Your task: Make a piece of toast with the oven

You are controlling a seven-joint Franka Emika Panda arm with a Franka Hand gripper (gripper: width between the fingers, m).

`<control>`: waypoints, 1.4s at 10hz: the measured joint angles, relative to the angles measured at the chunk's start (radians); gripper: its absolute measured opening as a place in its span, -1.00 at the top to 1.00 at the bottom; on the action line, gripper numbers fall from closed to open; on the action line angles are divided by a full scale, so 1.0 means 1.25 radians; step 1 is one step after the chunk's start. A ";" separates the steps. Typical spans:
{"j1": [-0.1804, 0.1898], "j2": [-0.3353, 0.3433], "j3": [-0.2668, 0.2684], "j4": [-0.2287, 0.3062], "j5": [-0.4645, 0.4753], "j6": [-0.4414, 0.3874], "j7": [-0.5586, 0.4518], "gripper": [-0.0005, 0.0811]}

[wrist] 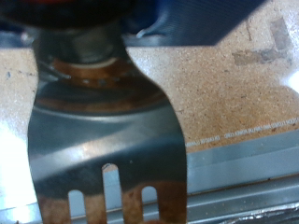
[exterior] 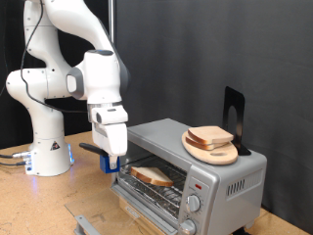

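The silver-grey oven [exterior: 233, 182] stands at the exterior view's right with its glass door [exterior: 143, 203] folded down. One piece of toast [exterior: 152, 175] lies on the inner wire rack. My gripper [exterior: 111, 163] hangs just in front of the oven opening, to the exterior view's left of that slice. It is shut on a metal slotted spatula [wrist: 103, 131], whose black handle [exterior: 89, 149] sticks out to the exterior view's left. In the wrist view the spatula blade fills the middle, over a speckled tabletop [wrist: 234, 93].
A round wooden board [exterior: 211, 151] with a couple more bread slices [exterior: 209, 136] sits on the oven's top, with a black stand [exterior: 233, 112] behind it. Two round knobs [exterior: 193, 203] are on the oven's front. The robot's base [exterior: 49, 157] stands at the left.
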 joint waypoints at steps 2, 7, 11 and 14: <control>0.000 -0.005 -0.007 0.001 0.021 -0.011 -0.009 0.34; 0.006 -0.008 0.014 0.017 0.042 -0.040 0.044 0.34; 0.013 -0.011 0.036 0.021 0.048 -0.055 0.068 0.34; 0.009 -0.011 0.036 0.021 0.047 -0.063 0.066 0.34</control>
